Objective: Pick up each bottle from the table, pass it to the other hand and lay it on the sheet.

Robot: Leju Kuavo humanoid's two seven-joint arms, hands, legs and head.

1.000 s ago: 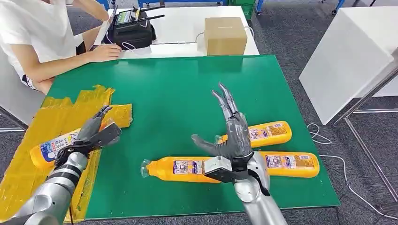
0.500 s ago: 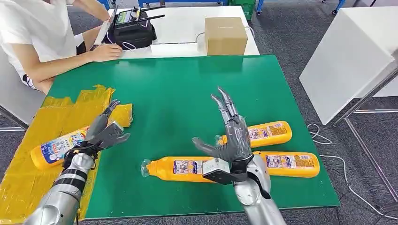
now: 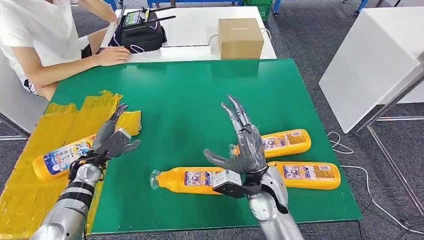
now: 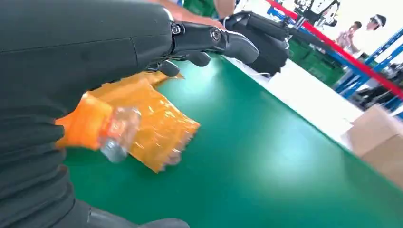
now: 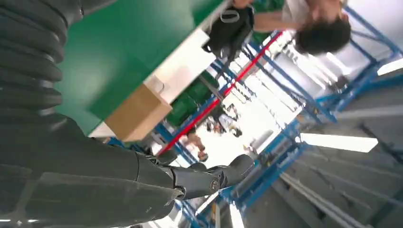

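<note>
One orange bottle (image 3: 60,157) with a blue-white label lies on the yellow sheet (image 3: 30,165) at the table's left edge; its clear cap (image 4: 116,135) appears in the left wrist view. My left hand (image 3: 111,140) hovers open just right of that bottle, holding nothing. Three more orange bottles lie on the green table: one (image 3: 187,180) in front of me, one (image 3: 290,141) behind my right hand, one (image 3: 312,175) at the right. My right hand (image 3: 245,145) is raised above them, fingers spread and pointing away, empty.
A person sits at the far left, with an arm (image 3: 75,62) resting on the table's far corner. A black bag (image 3: 140,32) and a cardboard box (image 3: 240,37) stand on the white table behind. A white cabinet (image 3: 370,65) stands to the right. The green table's middle (image 3: 190,100) is bare.
My left hand has drawn back from the bottle on the sheet, moving right and slightly up. My right hand barely moved, still spread.
</note>
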